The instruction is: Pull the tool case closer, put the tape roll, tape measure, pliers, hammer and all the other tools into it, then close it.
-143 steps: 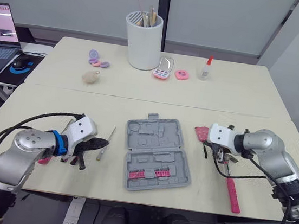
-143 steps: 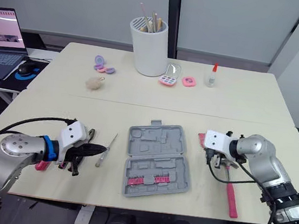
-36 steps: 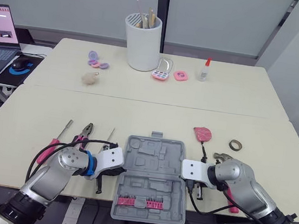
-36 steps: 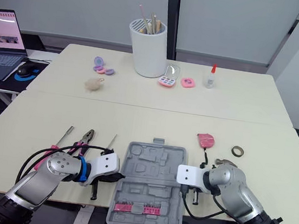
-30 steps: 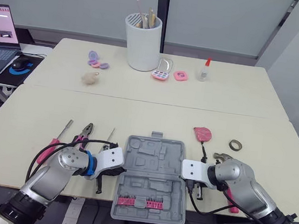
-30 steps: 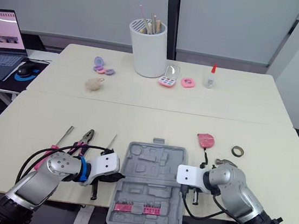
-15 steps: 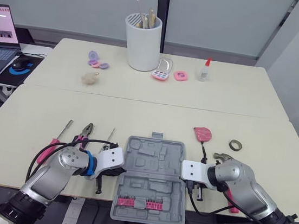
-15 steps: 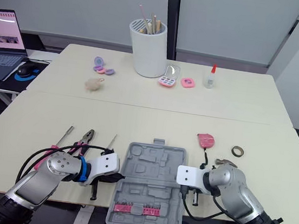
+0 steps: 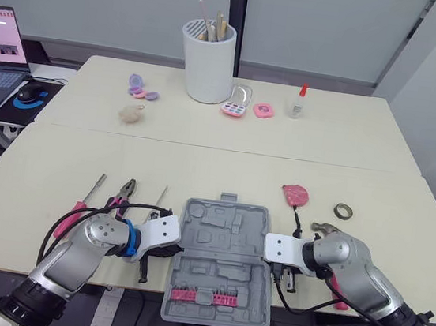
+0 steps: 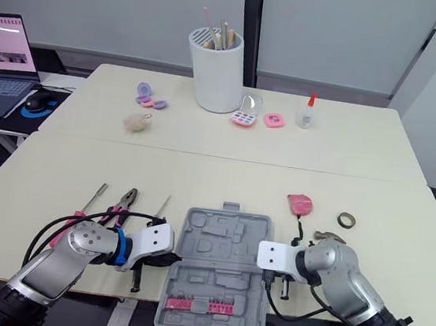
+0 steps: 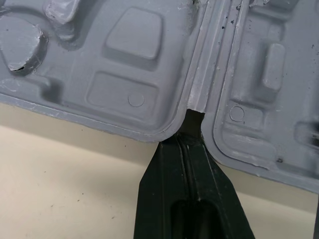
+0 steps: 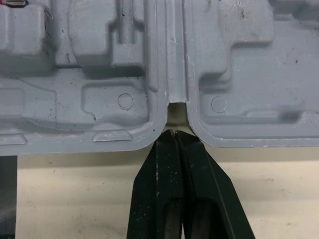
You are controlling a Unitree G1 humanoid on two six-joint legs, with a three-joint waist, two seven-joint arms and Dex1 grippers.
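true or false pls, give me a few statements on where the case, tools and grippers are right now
1. The tool case lies open between the two grippers. True.
2. The tape measure is already in the case. False: it lies on the table, to the right of the case.
3. The left gripper and the right gripper are both shut, tips at the notches at either end of the case's hinge. True.
4. The pliers lie to the right of the case. False: they lie on the table to its left.
5. The tape roll sits on the table, right of the tape measure. True.
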